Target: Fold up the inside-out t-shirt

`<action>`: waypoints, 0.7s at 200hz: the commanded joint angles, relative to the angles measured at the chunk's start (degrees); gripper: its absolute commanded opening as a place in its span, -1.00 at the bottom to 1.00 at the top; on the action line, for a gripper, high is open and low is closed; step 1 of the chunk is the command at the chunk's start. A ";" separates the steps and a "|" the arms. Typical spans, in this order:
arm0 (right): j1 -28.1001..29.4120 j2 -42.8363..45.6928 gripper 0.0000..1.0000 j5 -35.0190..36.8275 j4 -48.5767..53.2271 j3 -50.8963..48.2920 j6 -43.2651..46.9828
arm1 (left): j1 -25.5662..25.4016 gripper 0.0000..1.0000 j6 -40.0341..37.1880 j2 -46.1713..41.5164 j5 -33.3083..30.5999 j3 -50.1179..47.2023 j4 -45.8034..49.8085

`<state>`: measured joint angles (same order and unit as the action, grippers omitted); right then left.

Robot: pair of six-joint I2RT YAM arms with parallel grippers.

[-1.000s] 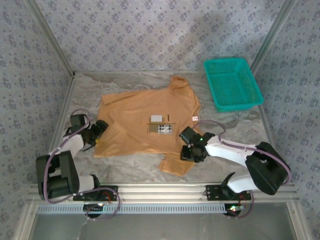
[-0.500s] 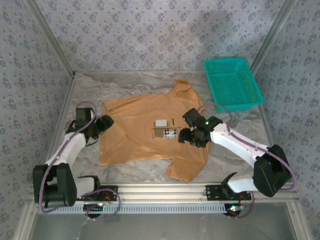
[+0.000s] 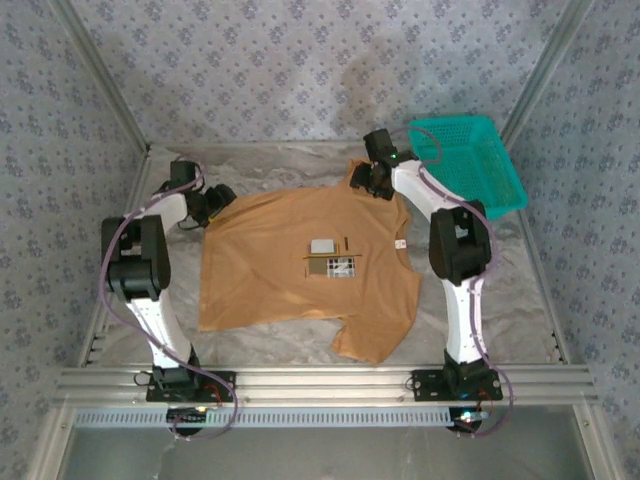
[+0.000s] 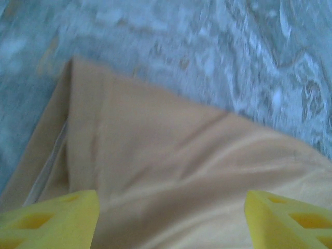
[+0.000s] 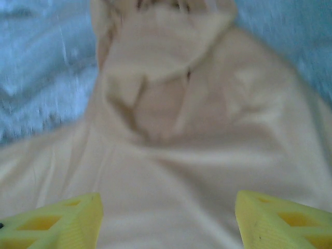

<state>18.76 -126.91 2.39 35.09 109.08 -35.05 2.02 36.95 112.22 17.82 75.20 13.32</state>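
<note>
The inside-out t-shirt (image 3: 290, 260) lies spread flat on the marble table, orange-tan, with a white tag (image 3: 322, 245) and a dark checked label (image 3: 336, 267) at its middle and a small white tag (image 3: 398, 243) near its right edge. My left gripper (image 3: 217, 196) hovers at the shirt's far left corner. In the left wrist view its yellow fingertips (image 4: 49, 220) stand wide apart over the cloth corner (image 4: 155, 155), so the left gripper (image 4: 171, 223) is open. My right gripper (image 3: 366, 182) is over the bunched sleeve (image 5: 166, 57) at the far right, and the right gripper (image 5: 168, 223) is also open, holding nothing.
A teal plastic basket (image 3: 470, 212) stands at the back right, close to my right arm. Patterned walls and metal frame posts close in the table (image 3: 500, 290) on three sides. Bare marble shows to the left and right of the shirt.
Both arms have swung from the shirt's near side out to its far corners. The shirt has shifted slightly and lies flatter, and the right gripper has opened wider.
</note>
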 commanded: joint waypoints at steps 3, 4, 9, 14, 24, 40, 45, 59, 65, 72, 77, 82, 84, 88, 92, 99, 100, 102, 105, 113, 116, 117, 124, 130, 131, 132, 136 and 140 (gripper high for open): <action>-2.14 -7.69 0.39 1.13 4.27 12.18 0.04 | 1.46 0.46 -0.27 4.73 0.75 6.30 2.01; -2.19 -8.06 0.39 1.13 4.37 12.77 0.05 | 1.52 0.46 -0.24 4.92 0.78 6.51 2.04; -2.47 -9.84 0.39 1.28 4.97 15.68 0.07 | 1.79 0.46 -0.29 5.81 0.69 7.41 2.39; -2.62 -11.52 0.40 1.70 5.49 18.45 0.07 | 2.01 0.46 -0.35 6.76 0.59 8.31 2.93; -3.01 -15.05 0.42 1.74 6.82 23.81 0.04 | 2.50 0.45 -0.28 7.83 0.63 9.14 2.87; -3.63 -19.37 0.45 1.17 8.16 30.47 -0.55 | 2.95 0.44 -0.26 8.10 0.29 9.32 2.21; -3.80 -20.26 0.45 0.87 8.37 31.74 -1.96 | 2.98 0.44 -0.42 8.03 0.12 9.39 2.23; -4.16 -21.18 0.46 0.49 7.39 32.24 -4.74 | 3.05 0.43 -1.08 7.68 -0.01 9.69 2.94; -4.11 -21.22 0.46 0.71 6.64 31.73 -5.78 | 3.09 0.44 -1.30 7.38 -0.02 9.64 3.30; -4.17 -21.18 0.46 1.03 5.40 31.04 -6.29 | 3.13 0.43 -1.52 6.73 -0.02 9.35 3.51; -4.01 -21.20 0.45 0.64 4.68 30.51 -6.86 | 3.13 0.43 -1.61 6.18 -0.04 8.97 3.42; -3.91 -21.33 0.45 0.33 4.09 30.19 -7.35 | 3.12 0.42 -1.62 5.62 0.08 8.54 3.23; -3.82 -21.42 0.45 0.16 3.90 30.02 -7.57 | 3.11 0.41 -1.55 5.39 0.10 8.25 3.12; -3.76 -21.56 0.44 -0.11 3.30 29.85 -7.74 | 3.15 0.39 -1.47 4.80 0.27 7.91 2.91; -3.59 -21.81 0.43 -0.35 2.61 29.63 -7.75 | 3.12 0.38 -1.37 4.21 0.54 7.34 2.66; -3.35 -22.57 0.43 -0.34 2.03 30.05 -7.82 | 3.04 0.35 -1.12 3.06 1.02 6.43 2.09; -3.32 -22.71 0.43 -0.27 2.01 30.10 -7.88 | 3.06 0.35 -1.06 2.90 1.09 6.18 2.03; -3.28 -22.99 0.43 -0.15 1.96 30.24 -7.96 | 3.07 0.34 -0.97 2.54 1.19 5.88 1.88; -3.29 -23.43 0.42 0.05 1.92 30.66 -8.08 | 2.95 0.33 -0.88 2.03 1.50 5.34 1.62; -3.30 -24.83 0.41 0.07 1.84 31.84 -8.47 | 2.76 0.31 -0.74 0.45 1.98 3.60 0.97; -3.34 -25.40 0.41 -0.01 1.90 32.27 -8.65 | 2.68 0.30 -0.74 -0.23 2.08 3.05 0.88; -3.36 -25.58 0.40 0.03 1.86 32.43 -8.73 | 2.66 0.30 -0.74 -0.42 2.10 2.82 0.85; -3.47 -26.85 0.40 0.07 1.70 33.47 -9.17 | 2.40 0.29 -0.72 -2.05 2.13 1.09 0.63; -3.60 -27.92 0.39 0.02 1.33 34.32 -9.48 | 2.08 0.29 -0.67 -3.56 2.16 -0.68 0.19; -3.62 -28.11 0.39 0.00 1.31 34.47 -9.54 | 2.05 0.28 -0.70 -3.80 2.14 -0.89 0.11; -3.64 -28.25 0.39 -0.01 1.30 34.64 -9.61 | 1.99 0.28 -0.68 -4.05 2.18 -1.31 0.03; -3.72 -28.92 0.38 -0.10 1.30 35.35 -9.96 | 1.81 0.28 -0.65 -5.06 2.19 -2.49 -0.25; -3.85 -29.50 0.38 -0.19 1.30 35.97 -10.26 | 1.58 0.28 -0.65 -6.08 2.18 -3.74 -0.51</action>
<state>15.18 -151.35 2.26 36.60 141.38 -42.28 4.75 36.51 113.56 18.68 76.49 14.06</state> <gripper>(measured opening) 0.694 0.644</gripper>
